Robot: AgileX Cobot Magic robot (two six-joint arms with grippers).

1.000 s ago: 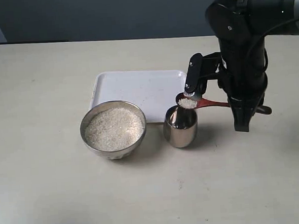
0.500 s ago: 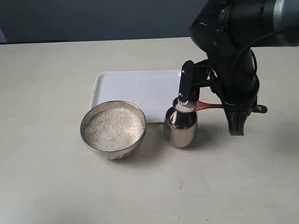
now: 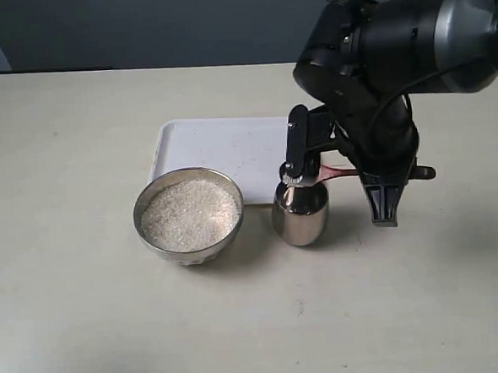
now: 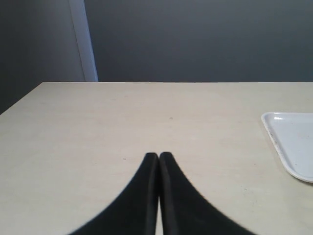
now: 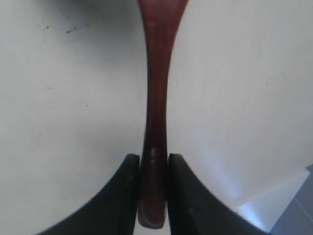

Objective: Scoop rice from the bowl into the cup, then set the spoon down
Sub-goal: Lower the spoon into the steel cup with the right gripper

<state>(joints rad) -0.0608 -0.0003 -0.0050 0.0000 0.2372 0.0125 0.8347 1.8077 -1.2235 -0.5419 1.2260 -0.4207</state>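
The metal bowl point(image 3: 188, 214) stands left of centre, filled with white rice point(image 3: 189, 214). Just to its right stands the small steel cup point(image 3: 300, 213). My right gripper point(image 3: 390, 190) is shut on the far end of the reddish-brown spoon's handle point(image 3: 341, 172), which runs level toward the cup's mouth. In the right wrist view the spoon point(image 5: 156, 98) is clamped between both fingers point(image 5: 130, 171). A black part of the arm hides the spoon's bowl at the cup's rim. My left gripper point(image 4: 159, 155) is shut on nothing, high over bare table, and out of the exterior view.
A white tray point(image 3: 221, 142) lies behind the bowl and cup, and its corner point(image 4: 293, 142) shows in the left wrist view. The bulky right arm point(image 3: 368, 52) hangs over the tray's right end. Beige table point(image 3: 114, 330) surrounds everything.
The right arm has shifted left and rolled, bringing the spoon's bowl onto the cup's rim. The rice heap seen on the spoon earlier no longer shows.
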